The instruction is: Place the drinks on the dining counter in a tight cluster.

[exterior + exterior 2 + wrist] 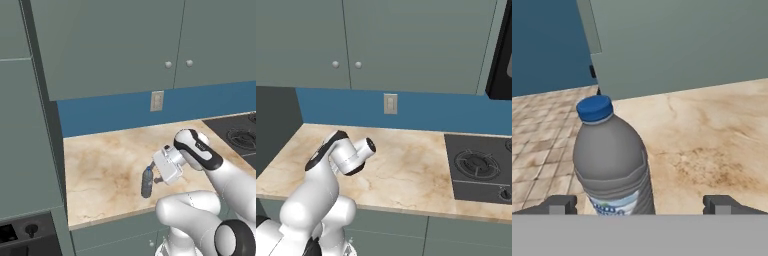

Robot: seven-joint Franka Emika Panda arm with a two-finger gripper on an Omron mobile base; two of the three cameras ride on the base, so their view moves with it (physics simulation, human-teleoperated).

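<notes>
Up close, the open tool flanks an upright water bottle showing a blue cap.

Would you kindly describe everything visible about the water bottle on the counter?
The water bottle is small and slim, of greyish translucent-looking plastic with a blue screw cap, ribbing below the shoulder and a white-and-blue label low on its body. It stands upright and capped on the beige marble counter, near the front edge, well clear of the stove. The open gripper is level with it, one finger on either side; neither finger appears to touch it. Nothing else stands near it.
</notes>
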